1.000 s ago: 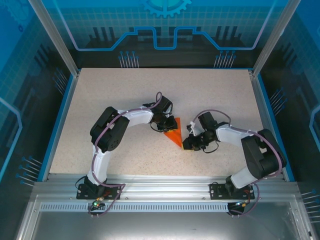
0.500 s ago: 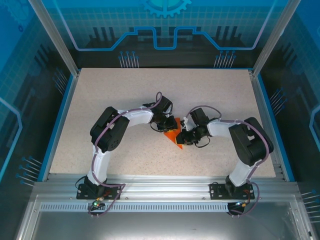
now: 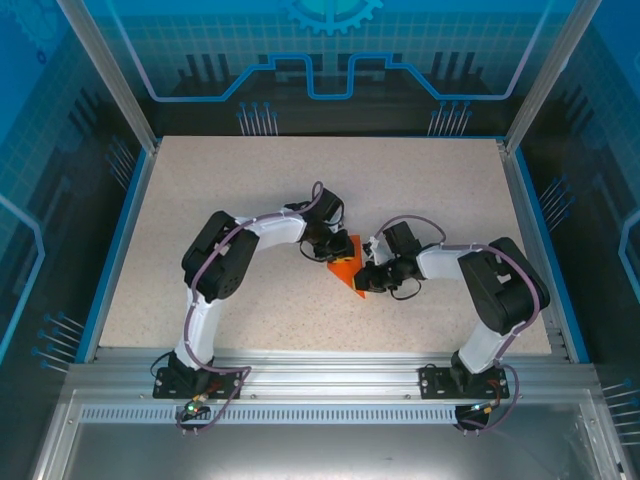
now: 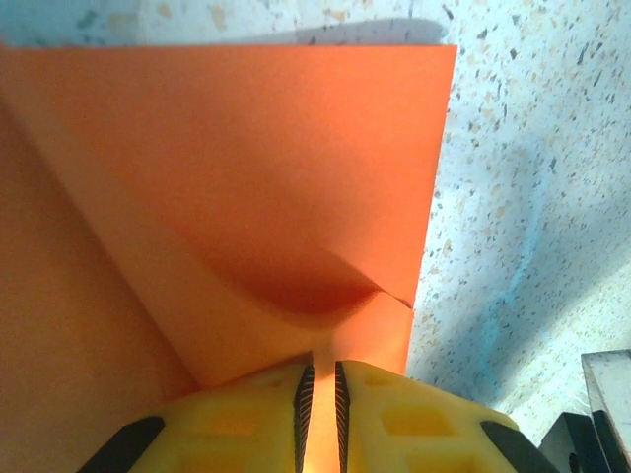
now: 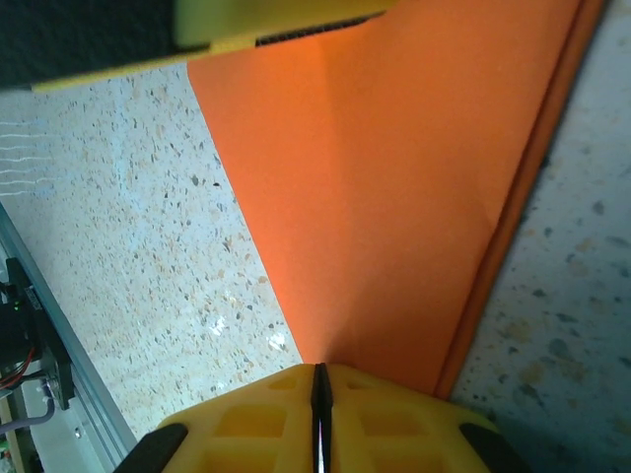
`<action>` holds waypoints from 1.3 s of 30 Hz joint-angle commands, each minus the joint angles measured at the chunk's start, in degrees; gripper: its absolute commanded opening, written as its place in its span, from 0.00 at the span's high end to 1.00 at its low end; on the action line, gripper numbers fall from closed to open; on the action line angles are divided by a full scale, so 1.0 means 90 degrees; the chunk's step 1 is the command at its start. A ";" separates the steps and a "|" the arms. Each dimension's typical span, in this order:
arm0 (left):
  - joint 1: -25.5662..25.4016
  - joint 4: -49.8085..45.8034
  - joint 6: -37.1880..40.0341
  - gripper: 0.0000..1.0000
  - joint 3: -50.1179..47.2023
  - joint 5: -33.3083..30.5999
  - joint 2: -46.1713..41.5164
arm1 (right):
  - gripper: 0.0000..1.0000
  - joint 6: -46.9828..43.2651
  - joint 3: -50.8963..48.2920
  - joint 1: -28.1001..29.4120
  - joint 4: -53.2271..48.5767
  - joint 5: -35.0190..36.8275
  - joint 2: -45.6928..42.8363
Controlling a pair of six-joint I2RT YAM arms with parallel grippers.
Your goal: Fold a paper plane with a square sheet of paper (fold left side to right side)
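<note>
My orange paper [image 3: 345, 268] lies on the speckled counter [image 3: 250, 180], near the middle and a bit toward my side. It is folded into a pointy shape, wide at the far end and narrow at the near end. It sits right between my two hands.

My left hand [image 3: 328, 248] is at the wide far part of the paper. Close up, the paper [image 4: 246, 197] runs down between the two yellow fingers of my left hand [image 4: 318, 379]. The fingers are very close together, with a thin strip of orange showing in the gap. So my left hand is not holding the paper. Just above the fingers the paper puffs up in a small curved bump. The paper's right edge is straight, with bare counter beside it.

My right hand [image 3: 365, 282] is at the near pointy end. Close up, the paper [image 5: 394, 197] gets thin and its tip meets my right hand [image 5: 318, 379]. Those two yellow fingers are pressed tight together, with just a thin dark line between them. I cannot tell if the tip is caught in there or just touching. Along the paper's right side a second layer peeks out as a thin strip. At the top of this view a yellow finger [image 5: 276, 20] of my left hand is at the far part of the paper.
</note>
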 commanded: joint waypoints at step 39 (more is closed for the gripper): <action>0.1443 -0.0170 0.0858 0.74 -0.0193 -0.0198 -0.1377 | 0.89 0.0094 -0.0275 0.0040 -0.1218 0.0648 0.0210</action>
